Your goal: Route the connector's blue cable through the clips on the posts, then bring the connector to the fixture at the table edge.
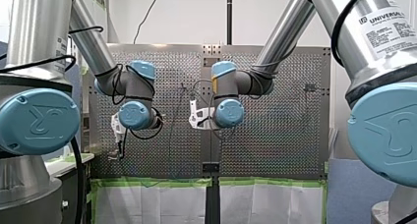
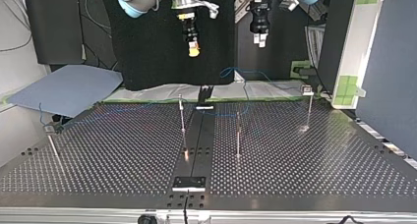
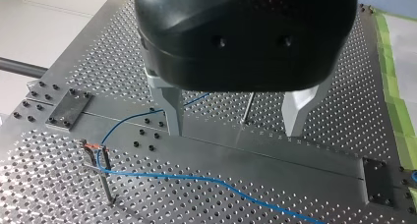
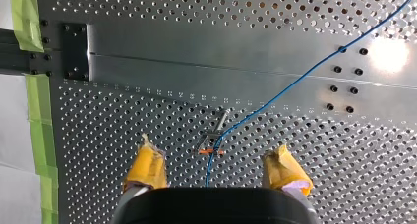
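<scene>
my right tool (image 4: pixel 216 171) hangs released, yellow pads (image 4: pixel 147 166) apart, above a post (image 4: pixel 222 120) whose orange clip (image 4: pixel 212 149) meets the blue cable (image 4: pixel 295 81). my left tool (image 3: pixel 236 117) is spread too, empty, high over the desk (image 3: pixel 305 155). both point straight down, side by side.

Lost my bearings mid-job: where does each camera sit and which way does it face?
Front: behind the arms, facing over the table; both arms show.
Top: across the table, facing the arms; my right gripper at left, my left gripper at right.
Left wrist: on my left arm, looking past its open gripper at the table.
Right wrist: on my right arm, looking down between its yellow pads.
Both wrist views share the blue cable.
</scene>
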